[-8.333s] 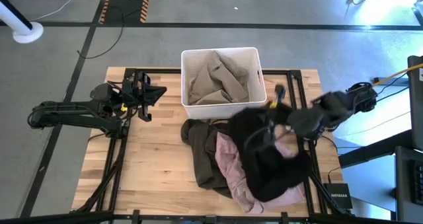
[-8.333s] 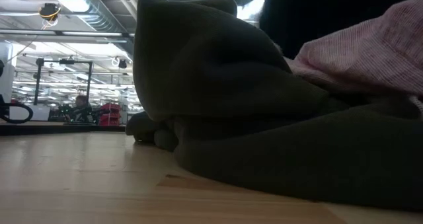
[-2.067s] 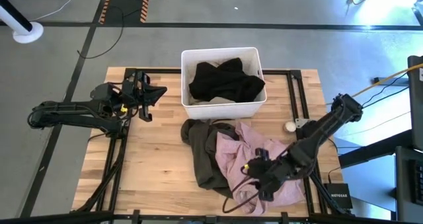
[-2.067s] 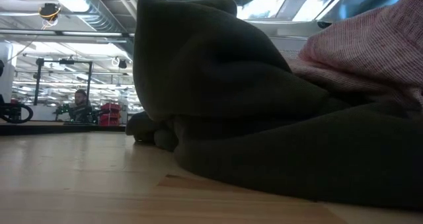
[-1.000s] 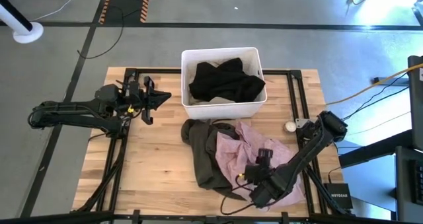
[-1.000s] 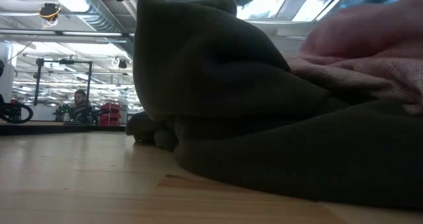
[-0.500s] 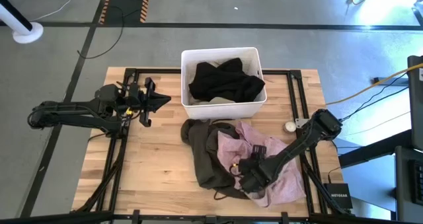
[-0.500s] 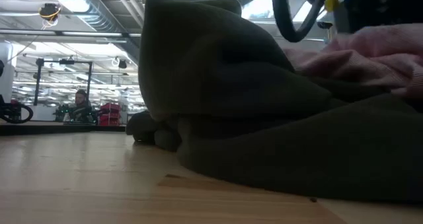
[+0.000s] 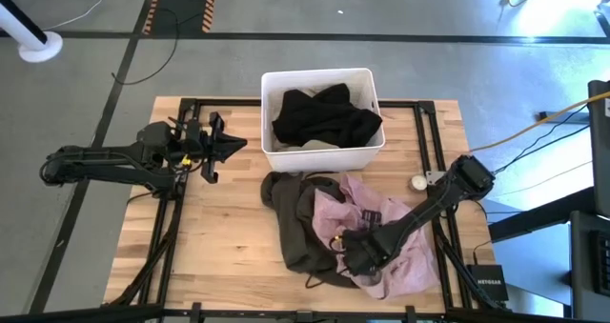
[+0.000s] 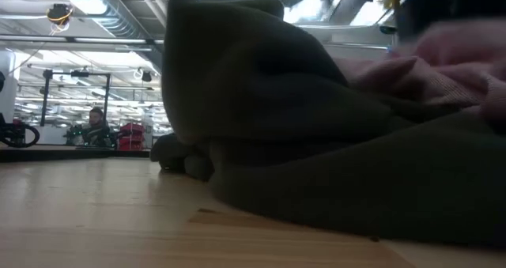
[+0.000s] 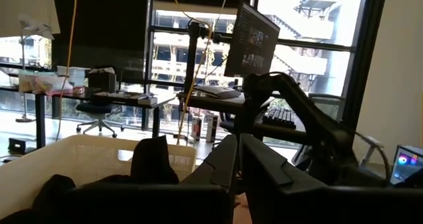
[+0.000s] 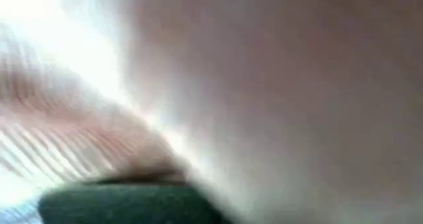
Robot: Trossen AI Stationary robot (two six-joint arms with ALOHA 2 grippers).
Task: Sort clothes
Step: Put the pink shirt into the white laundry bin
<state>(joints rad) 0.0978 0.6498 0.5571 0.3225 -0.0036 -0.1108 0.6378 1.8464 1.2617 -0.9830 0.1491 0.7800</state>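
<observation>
The right gripper presses into the pink garment overlapping the olive garment, just before the white bin; whether its fingers are closed cannot be told.

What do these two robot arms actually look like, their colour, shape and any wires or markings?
Both arms are black and slender, built of tube-like links joined at bulkier rounded joints. The left gripper ends in two dark pointed fingers, with small yellow markings just behind them. The right gripper shows a similar yellow spot and a thin black cable looping beside it. No sleeves or covers.
</observation>
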